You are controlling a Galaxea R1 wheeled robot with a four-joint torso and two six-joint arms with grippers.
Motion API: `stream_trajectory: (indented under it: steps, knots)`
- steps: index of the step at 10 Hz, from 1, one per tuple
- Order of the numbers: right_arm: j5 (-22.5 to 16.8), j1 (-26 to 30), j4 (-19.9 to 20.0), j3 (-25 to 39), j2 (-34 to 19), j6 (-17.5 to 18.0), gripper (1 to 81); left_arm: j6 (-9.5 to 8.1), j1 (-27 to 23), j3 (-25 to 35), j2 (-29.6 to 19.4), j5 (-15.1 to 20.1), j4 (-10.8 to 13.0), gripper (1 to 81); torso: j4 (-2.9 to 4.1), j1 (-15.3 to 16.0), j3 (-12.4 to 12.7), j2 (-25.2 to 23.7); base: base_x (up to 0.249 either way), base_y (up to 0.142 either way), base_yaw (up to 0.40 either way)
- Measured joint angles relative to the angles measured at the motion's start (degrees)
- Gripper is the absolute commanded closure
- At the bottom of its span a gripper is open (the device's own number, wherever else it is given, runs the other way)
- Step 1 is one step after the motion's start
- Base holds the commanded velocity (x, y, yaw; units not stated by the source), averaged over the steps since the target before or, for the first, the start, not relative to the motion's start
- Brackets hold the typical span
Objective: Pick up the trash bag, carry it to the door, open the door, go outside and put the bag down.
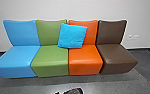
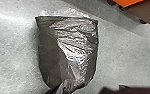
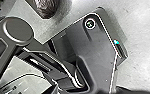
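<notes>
Facing the robot at twelve o'clock, a row of seats stands with its backs to the white wall [image 1: 91, 10], presumably to leave the floor [image 2: 11, 55] free for passage; the blue seat [image 1: 18, 60] lies towards ten o'clock, the brown seat [image 1: 116, 57] towards two, the green seat [image 1: 51, 60] and orange seat [image 1: 84, 58] between; a turquoise cushion [image 1: 72, 35] leans across their two backrests (decoration, not cargo). The trash bag [image 2: 68, 47] appears in the left wrist view, its broad, creased body away from the left gripper [image 2: 78, 89] and its narrowed neck [image 2: 72, 86] towards it; such an arrangement would suit carrying by the neck; whether the gripper grasps it cannot be told, nor whether the bag hangs or rests. The right gripper's state likewise cannot be told; the robot's dark plate [image 3: 98, 52] and jointed bar [image 3: 18, 30] mask much of the floor there, and the bag is cut off at that view's edge; a glossy black fragment [image 1: 73, 91] at six o'clock in the head view is too cropped to identify.
</notes>
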Motion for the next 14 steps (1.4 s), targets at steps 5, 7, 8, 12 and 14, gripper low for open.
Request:
stream_trajectory:
  steps: [5,7,8,12,14]
  knots:
    - [0.2,0.5,-0.1,2.3,-2.1,0.0,1.0,0.0,-2.5,-2.6,1.9,0.3,0.0,1.0,0.0,5.9,-7.7,-9.4,0.0,0.0,0.0]
    - [0.3,0.5,0.0,2.4,-2.5,0.0,1.0,-0.02,-5.0,-2.7,2.2,0.0,0.0,1.0,0.0,8.3,-8.4,-13.3,0.0,0.0,0.0]
    - [0.1,0.5,0.0,2.4,-2.5,0.0,1.0,-0.05,-4.9,-3.0,2.8,0.0,0.0,1.0,0.0,9.7,-8.4,-15.4,0.0,0.0,0.0]
    - [0.1,0.6,0.0,2.7,-2.5,0.0,1.0,-0.05,-3.5,-3.0,3.2,0.3,0.0,1.0,-0.18,14.3,-9.9,-23.0,0.0,0.0,0.0]
    - [0.1,0.7,0.0,3.2,-2.5,0.0,1.0,-0.05,-3.5,-2.9,3.8,0.3,0.0,1.0,-0.55,16.8,-13.6,-26.9,0.0,0.0,0.0]
